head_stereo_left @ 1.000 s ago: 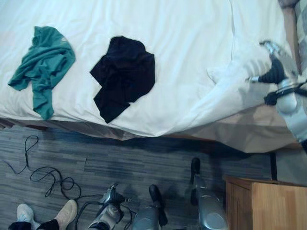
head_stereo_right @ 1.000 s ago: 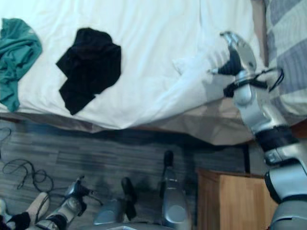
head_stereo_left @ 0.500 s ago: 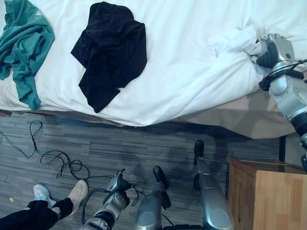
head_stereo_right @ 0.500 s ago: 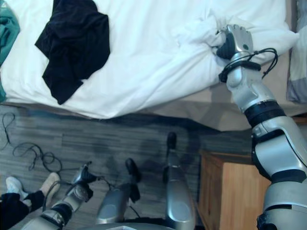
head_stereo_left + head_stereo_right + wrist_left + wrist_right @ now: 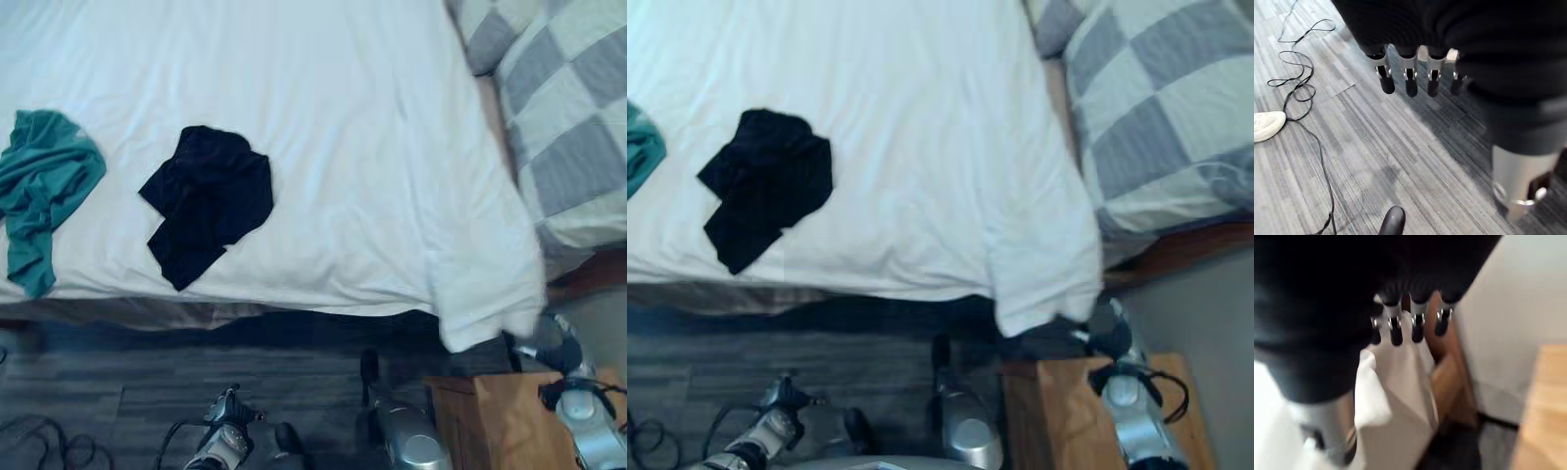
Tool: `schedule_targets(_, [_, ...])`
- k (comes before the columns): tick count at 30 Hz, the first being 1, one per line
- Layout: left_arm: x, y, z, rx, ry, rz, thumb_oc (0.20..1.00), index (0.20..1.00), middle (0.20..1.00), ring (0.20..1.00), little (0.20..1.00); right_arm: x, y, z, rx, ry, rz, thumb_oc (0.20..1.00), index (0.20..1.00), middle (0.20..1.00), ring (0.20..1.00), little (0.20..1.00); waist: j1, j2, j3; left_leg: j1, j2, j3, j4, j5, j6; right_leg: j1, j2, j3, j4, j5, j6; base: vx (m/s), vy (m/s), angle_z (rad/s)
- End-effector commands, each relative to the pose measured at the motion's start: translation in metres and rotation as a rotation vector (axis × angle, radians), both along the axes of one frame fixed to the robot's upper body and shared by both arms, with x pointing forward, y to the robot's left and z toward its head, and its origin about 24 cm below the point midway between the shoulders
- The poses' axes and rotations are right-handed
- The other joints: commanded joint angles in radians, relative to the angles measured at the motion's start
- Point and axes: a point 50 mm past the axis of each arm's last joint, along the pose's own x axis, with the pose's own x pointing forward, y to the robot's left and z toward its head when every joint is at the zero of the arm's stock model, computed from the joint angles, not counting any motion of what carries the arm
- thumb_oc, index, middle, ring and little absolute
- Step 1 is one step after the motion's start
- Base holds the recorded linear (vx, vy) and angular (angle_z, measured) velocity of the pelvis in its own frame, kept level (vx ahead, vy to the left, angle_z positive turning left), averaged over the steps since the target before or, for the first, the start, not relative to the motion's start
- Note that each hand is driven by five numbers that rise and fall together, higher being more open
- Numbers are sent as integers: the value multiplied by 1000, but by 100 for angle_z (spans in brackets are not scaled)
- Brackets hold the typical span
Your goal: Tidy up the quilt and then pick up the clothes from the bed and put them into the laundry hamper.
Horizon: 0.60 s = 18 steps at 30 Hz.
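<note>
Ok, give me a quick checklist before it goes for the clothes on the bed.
1. Quilt spread flat over the bed: ok, though one corner hangs off the near edge by the wooden nightstand.
2. Right hand free of the quilt: ok, its fingers hang straight with nothing in them.
3. Left hand empty: ok, fingers straight, low above the floor.
4. Black garment lying clear on the quilt: ok, near the bed's edge.
5. Green garment reachable: ok, it lies to the left of the black one.
6. Laundry hamper located: cannot tell.
</note>
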Motion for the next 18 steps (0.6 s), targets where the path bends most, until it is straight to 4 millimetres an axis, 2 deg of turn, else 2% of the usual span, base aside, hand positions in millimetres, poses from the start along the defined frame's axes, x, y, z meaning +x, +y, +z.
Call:
schedule_targets(1, [-10, 17, -1, 56, 61, 5, 1000, 1000, 1000, 1000, 1000, 15, -13, 23, 4, -133, -46, 1000, 1000, 1000, 1000, 1000, 12, 0, -16, -58, 56, 8, 1, -22, -10, 92, -74, 4, 63, -207, 106, 60, 68, -31])
schedule_targets(3, [-15, 22, -1, 62, 75, 28, 1000, 1000, 1000, 1000, 1000, 10, -22, 24, -2, -140, -106, 1000, 1000, 1000, 1000, 1000, 5, -9, -26, -52, 56, 14, 1, -26, -9, 97, -76, 7, 62, -207, 111, 29, 41, -20])
schedule_targets(5, [-18, 25, -1, 69, 75, 41, 1000, 1000, 1000, 1000, 1000, 21, -32, 53, -62, -262, -121, 1000, 1000, 1000, 1000, 1000, 5, -17, -31, -42, 54, 16, 1, -33, -6, 101, -79, 13, 63, -206, 113, 16, 43, -18])
schedule_targets(6, [-18, 25, -1, 69, 75, 40, 1000, 1000, 1000, 1000, 1000, 21, -32, 53, -62, -262, -121, 1000, 1000, 1000, 1000, 1000, 6, -17, -30, -41, 54, 17, 1, -33, -6, 102, -79, 13, 63, -206, 114, 9, 30, -28])
schedule_targets(7, [-19, 23, -2, 67, 80, 31, 1000, 1000, 1000, 1000, 1000, 34, -30, 80, -99, -382, -88, 200, 200, 200, 200, 200, 12, -17, -29, -39, 52, 16, 1, -36, -5, 103, -80, 14, 60, -203, 114, -10, 4, -17])
schedule_targets(8, [-17, 20, -2, 65, 77, 11, 1000, 1000, 1000, 1000, 1000, 53, -24, 111, -129, -512, -45, 200, 200, 200, 200, 200, 25, -12, -22, -43, 52, 10, 1, -35, -4, 100, -83, 13, 59, -201, 113, -26, -4, -6])
schedule_targets(10, [-12, 17, -1, 66, 65, -15, 1000, 1000, 1000, 1000, 1000, 77, -11, 146, -159, -642, 19, 200, 200, 200, 200, 200, 47, -2, -5, -53, 51, -2, 1, -28, -5, 93, -88, 10, 60, -201, 111, -58, -26, 5])
schedule_targets(11, [-8, 17, 0, 66, 56, -23, 1000, 1000, 1000, 1000, 1000, 86, -5, 159, -174, -684, 43, 200, 200, 200, 200, 200, 56, 3, 5, -59, 50, -7, 1, -24, -5, 90, -89, 9, 60, -201, 110, -47, -22, 13])
schedule_targets(12, [-7, 16, 0, 66, 54, -21, 1000, 1000, 1000, 1000, 1000, 87, -4, 160, -174, -686, 44, 200, 200, 200, 200, 200, 54, 4, 6, -59, 50, -8, 1, -24, -5, 90, -89, 8, 60, -201, 110, -75, -44, 15])
schedule_targets(14, [9, 7, 5, 57, -6, -61, 1000, 1000, 1000, 1000, 1000, 123, 24, 205, -196, -821, 126, 200, 200, 200, 200, 200, 89, 37, 54, -100, 44, -35, 1, -4, -3, 62, -97, 3, 75, -206, 101, -105, -64, 75])
schedule_targets(15, [9, 7, 5, 57, -6, -61, 1000, 1000, 1000, 1000, 1000, 123, 24, 205, -196, -821, 126, 200, 200, 200, 200, 200, 89, 37, 55, -101, 44, -35, 1, -4, -3, 62, -97, 3, 75, -206, 101, -128, -34, 64])
schedule_targets(16, [14, -2, 5, 43, -27, -87, 1000, 1000, 1000, 1000, 1000, 144, 38, 208, -117, -825, 125, 200, 200, 200, 200, 200, 109, 60, 80, -126, 36, -42, 1, 8, -2, 39, -102, 0, 88, -206, 97, -103, -6, 17])
schedule_targets(18, [20, -9, 6, 29, -50, -98, 1000, 1000, 1000, 1000, 1000, 165, 48, 205, -74, -774, 120, 200, 200, 200, 200, 200, 119, 84, 106, -151, 33, -43, 1, 19, -2, 11, -105, -4, 110, -211, 94, -100, -2, 0])
